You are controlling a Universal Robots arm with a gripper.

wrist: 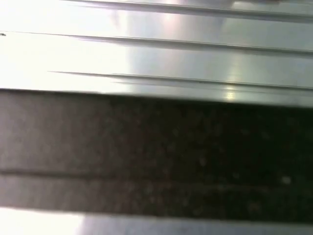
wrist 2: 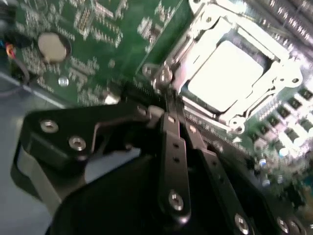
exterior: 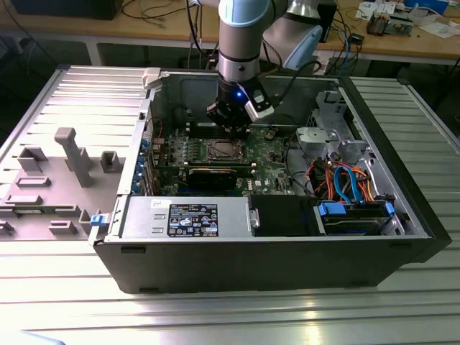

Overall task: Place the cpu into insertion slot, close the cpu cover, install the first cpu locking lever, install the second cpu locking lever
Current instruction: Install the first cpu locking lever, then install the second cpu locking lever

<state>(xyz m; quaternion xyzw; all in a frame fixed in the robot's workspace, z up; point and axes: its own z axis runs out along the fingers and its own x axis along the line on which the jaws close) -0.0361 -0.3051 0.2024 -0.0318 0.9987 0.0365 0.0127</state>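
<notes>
Lying flat in the insertion slot [wrist 2: 234, 73], the cpu [wrist 2: 226, 73] shows its pale metal top face up; being square, it has no clear long axis, and its edges run parallel to the slot's sides. The cpu cover [wrist 2: 254, 95] lies down around it, its window framing the chip. In the exterior view the same socket [exterior: 220, 149] sits on the green circuit board [exterior: 277, 169] inside the open computer case [exterior: 251, 251], which lies on its side on a ribbed metal table [exterior: 215, 316]. The arm [exterior: 243, 43] descends vertically into the case from above, wrist pointing straight down. The gripper [exterior: 231, 128] hangs just above the board at the far edge of the socket. In the second wrist view its black fingers [wrist 2: 173, 161] are pressed together, their tips [wrist 2: 166, 105] meeting at the socket's corner beside a thin metal lever end; whether they pinch it cannot be told.
</notes>
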